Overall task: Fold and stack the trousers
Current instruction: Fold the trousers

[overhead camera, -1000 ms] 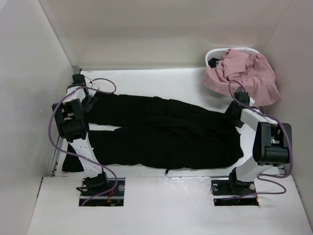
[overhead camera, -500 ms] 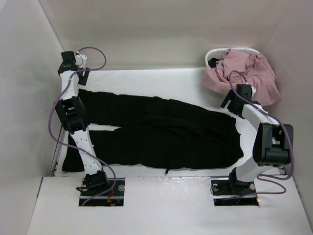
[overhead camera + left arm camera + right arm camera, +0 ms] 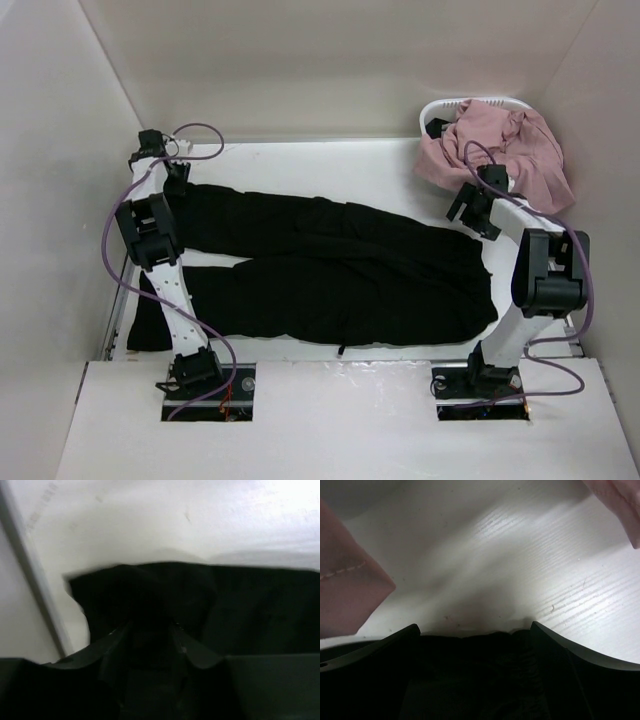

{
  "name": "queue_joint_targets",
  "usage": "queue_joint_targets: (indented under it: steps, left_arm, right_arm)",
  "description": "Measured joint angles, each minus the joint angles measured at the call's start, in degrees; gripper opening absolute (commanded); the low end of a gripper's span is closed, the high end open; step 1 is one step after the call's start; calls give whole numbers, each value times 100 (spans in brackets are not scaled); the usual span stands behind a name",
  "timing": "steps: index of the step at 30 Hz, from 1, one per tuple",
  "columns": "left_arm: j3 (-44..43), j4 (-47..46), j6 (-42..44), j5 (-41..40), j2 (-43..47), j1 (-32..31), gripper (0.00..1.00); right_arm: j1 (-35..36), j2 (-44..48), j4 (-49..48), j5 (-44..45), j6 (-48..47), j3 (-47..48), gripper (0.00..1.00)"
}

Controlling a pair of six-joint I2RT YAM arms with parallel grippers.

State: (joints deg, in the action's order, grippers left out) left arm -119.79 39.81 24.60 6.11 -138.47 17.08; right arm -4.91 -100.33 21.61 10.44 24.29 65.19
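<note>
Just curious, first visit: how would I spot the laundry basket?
Look to the white table's far right corner. A white basket sits there, heaped with pink cloth, the only pink thing beside the black trousers spread flat.

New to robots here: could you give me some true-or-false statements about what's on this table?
1. The black trousers lie spread flat on the table. True.
2. The pink clothing is folded in a neat stack. False: it is a crumpled heap draped over a white basket.
3. The basket sits at the table's far right. True.
4. Both grippers rest beside their bases. False: the left gripper is at a leg hem, the right gripper at the waist end.
</note>
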Motion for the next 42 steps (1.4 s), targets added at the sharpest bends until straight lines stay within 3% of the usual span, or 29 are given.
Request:
queue_joint_targets:
  steps: [2,6,11,19,22,24,27,28,31,36,38,40,41,42]
  left_arm:
    - [188,-9,0,63,83,-9,13]
    - [472,31,-24,72,254,-11,2]
    - [634,-44,-120,46,343,-9,0]
    - [848,-39,-195,13,691,-11,0]
    - [1023,-81,-197,9,992,-11,0]
    - [1123,-107,-195,4,1187,-11,0]
    - [1169,-205,-197,-4,1344,-4,0]
    - [1180,-238,-197,-4,1375,4,0]
    - [1185,-343,-190,-9,1432,31,0]
    - [1119,-398,-76,-22,1499,39,1]
    - [1038,-398,15,-24,1504,37,10]
    - [977,-374,118,-15,1504,24,35]
    - [968,-352,153,-2,1504,13,55]
    - [964,-315,162,15,1504,0,61]
  right_arm:
    - [0,52,177,9,-7,37,97]
    - [-2,599,428,94,-15,-249,97]
    - [-24,1410,452,116,44,-699,98]
    - [131,450,280,142,697,-881,95]
    - [151,413,146,240,905,-866,81]
    - [149,380,101,319,997,-866,63]
    - [101,319,4,393,1040,-844,18]
    - [59,306,-48,389,1078,-837,9]
    - [-31,304,-160,348,1088,-826,0]
    - [-70,592,-345,295,901,-807,2]
    - [-70,824,-446,254,822,-748,3]
    - [-66,984,-577,190,761,-671,3]
    - [-66,1034,-649,153,741,-647,3]
    - [-63,1049,-728,120,723,-643,3]
